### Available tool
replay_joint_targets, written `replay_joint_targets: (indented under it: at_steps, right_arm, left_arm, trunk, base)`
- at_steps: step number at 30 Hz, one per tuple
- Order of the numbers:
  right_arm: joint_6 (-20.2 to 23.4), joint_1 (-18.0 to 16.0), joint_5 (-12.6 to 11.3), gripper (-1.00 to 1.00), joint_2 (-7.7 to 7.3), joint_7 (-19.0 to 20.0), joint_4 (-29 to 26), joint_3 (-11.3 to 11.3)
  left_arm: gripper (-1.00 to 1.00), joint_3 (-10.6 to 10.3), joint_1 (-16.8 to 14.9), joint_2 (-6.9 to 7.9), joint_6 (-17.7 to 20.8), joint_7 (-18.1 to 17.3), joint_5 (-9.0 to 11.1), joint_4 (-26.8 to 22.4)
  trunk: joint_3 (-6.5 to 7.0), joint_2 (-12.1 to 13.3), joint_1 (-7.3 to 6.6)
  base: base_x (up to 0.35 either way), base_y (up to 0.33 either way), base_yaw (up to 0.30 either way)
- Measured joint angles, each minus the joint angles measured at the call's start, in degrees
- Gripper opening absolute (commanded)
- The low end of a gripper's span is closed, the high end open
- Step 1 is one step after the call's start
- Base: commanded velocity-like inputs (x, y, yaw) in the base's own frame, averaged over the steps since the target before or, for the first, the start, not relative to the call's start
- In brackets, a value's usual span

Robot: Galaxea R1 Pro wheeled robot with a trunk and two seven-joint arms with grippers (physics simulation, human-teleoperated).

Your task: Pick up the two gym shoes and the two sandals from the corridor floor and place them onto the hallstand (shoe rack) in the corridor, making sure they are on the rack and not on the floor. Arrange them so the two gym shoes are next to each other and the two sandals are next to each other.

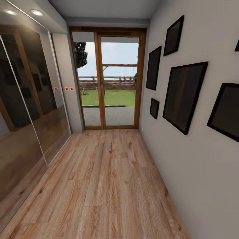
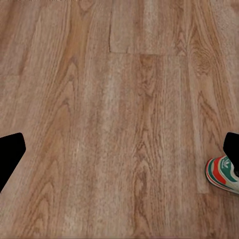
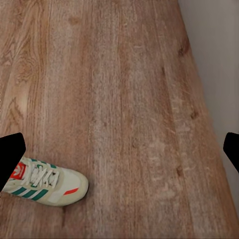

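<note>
I count one gym shoe [image 3: 45,183] below my right arm and part of one shoe [image 2: 224,174] below my left (whether it is the same shoe I cannot tell). On the right-hand wall hang six dark picture frames [image 1: 184,95], beside one double glass door [image 1: 109,79] and two ceiling spotlights [image 1: 36,12].

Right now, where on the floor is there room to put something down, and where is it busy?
The corridor floor lies bare between the mirrored wardrobe and the picture wall, up to the glass door. In the right wrist view, planks beside the grey wall are free; a gym shoe crowds one corner. In the left wrist view, another shoe sits at the edge.
</note>
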Motion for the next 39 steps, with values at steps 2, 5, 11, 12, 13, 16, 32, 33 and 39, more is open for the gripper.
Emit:
replay_joint_targets:
  at_steps: [2, 5, 11, 12, 13, 16, 32, 33, 39]
  right_arm:
    - [0.0, 0.0, -0.01, 1.0, 0.0, 0.0, -0.01, -0.01]
    - [-0.04, 0.0, -0.05, 1.0, 0.0, 0.0, -0.09, -0.03]
    - [-0.08, 0.0, -0.07, 1.0, -0.03, 0.0, -0.3, -0.12]
    - [-0.08, 0.0, -0.07, 1.0, -0.02, 0.0, -0.32, -0.14]
    - [-0.08, 0.0, -0.07, 1.0, -0.02, 0.0, -0.31, -0.15]
    - [-0.09, 0.0, -0.08, 1.0, -0.03, -0.02, -0.3, -0.17]
    - [-0.06, 0.0, -0.08, 1.0, -0.06, -0.02, -0.29, -0.18]
    - [-0.05, 0.0, -0.08, 1.0, -0.05, -0.02, -0.31, -0.18]
    - [-0.01, 0.01, -0.08, 1.0, -0.03, -0.01, -0.38, -0.18]
  left_arm:
    - [1.0, -0.05, 0.0, -0.05, 0.0, 0.0, -0.03, 0.04]
    - [1.0, -0.27, 0.0, -0.15, 0.0, 0.0, -0.13, 0.09]
    - [1.0, -0.56, 0.0, -0.26, -0.03, 0.0, -0.22, 0.3]
    - [1.0, -0.55, 0.0, -0.24, -0.05, 0.0, -0.19, 0.32]
    - [1.0, -0.51, 0.0, -0.22, -0.05, 0.0, -0.17, 0.34]
    - [1.0, -0.22, 0.0, -0.16, -0.07, 0.0, -0.08, 0.24]
    - [1.0, 0.02, 0.0, 0.04, -0.13, 0.0, 0.0, 0.17]
    - [1.0, 0.02, 0.0, 0.06, -0.14, 0.0, -0.02, 0.18]
    - [1.0, 0.0, -0.01, 0.12, -0.17, 0.0, -0.06, 0.27]
  trunk:
    - [0.0, 0.0, 0.0]
    - [0.0, 0.0, 0.01]
    - [0.0, 0.0, 0.01]
    - [0.0, 0.0, 0.01]
    - [0.0, 0.0, 0.01]
    - [0.0, 0.0, 0.01]
    - [0.0, 0.0, 0.01]
    - [0.0, 0.0, 0.01]
    - [0.0, 0.0, 0.01]
  base:
    - [-0.082, 0.166, 0.0]
    - [-0.101, 0.217, 0.0]
    - [-0.116, 0.259, 0.0]
    - [-0.122, 0.275, 0.0]
    - [-0.123, 0.277, 0.0]
    - [-0.124, 0.281, 0.0]
    - [-0.126, 0.285, -0.002]
    - [-0.126, 0.286, -0.037]
    - [-0.126, 0.286, -0.118]
